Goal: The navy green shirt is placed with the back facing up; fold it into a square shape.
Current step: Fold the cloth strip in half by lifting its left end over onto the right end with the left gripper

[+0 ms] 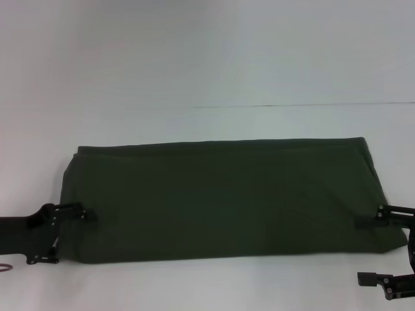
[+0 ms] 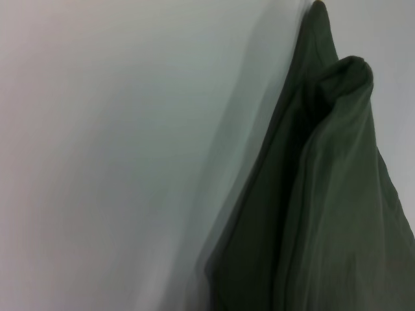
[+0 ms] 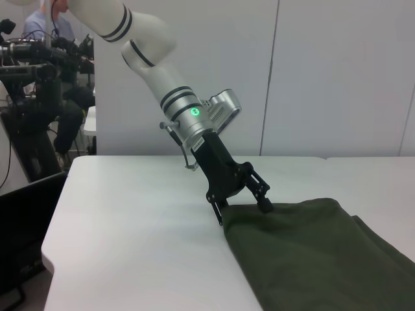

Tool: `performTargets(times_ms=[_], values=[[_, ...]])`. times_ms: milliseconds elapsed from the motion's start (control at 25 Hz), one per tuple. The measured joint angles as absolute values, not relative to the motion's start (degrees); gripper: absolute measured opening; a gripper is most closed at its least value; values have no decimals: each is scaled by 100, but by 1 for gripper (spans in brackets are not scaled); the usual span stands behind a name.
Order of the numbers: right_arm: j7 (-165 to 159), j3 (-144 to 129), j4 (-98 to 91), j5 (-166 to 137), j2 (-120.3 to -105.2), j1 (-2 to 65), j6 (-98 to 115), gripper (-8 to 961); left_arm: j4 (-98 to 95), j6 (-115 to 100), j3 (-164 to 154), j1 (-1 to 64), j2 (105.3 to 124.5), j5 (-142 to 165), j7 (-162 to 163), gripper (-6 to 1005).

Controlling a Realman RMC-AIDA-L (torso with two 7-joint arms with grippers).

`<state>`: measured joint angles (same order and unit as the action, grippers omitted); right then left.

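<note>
The navy green shirt (image 1: 220, 197) lies on the white table (image 1: 194, 285), folded into a long flat band that runs left to right. My left gripper (image 1: 74, 238) is at the shirt's left end, open, with one finger over the cloth and the other near the front corner. It also shows in the right wrist view (image 3: 241, 210), fingers spread at the shirt's (image 3: 311, 253) edge. My right gripper (image 1: 360, 251) is at the right end, open, one finger at the shirt's edge and the other in front of it. The left wrist view shows rumpled shirt layers (image 2: 324, 207).
The table's far edge (image 1: 259, 105) runs behind the shirt. A small loop of my left arm's cable shows at the front left. In the right wrist view, a dark screen (image 3: 26, 220) and a seated person with equipment (image 3: 45, 78) lie beyond the table's end.
</note>
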<state>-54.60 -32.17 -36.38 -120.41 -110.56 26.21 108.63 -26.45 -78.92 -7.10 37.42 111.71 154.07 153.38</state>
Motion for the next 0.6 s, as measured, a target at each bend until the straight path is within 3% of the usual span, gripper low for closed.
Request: performTargets(times_ms=[240, 600], values=[[-5462, -3216, -3638, -12041, -11056, 2629, 10863, 877, -2645, -7892, -716, 3754, 11170, 15402, 15334, 887], [-5466, -3217, -3638, -12041, -11056, 2628, 10864, 876, -2654, -7884, -721, 3765, 11170, 15398, 15321, 686]])
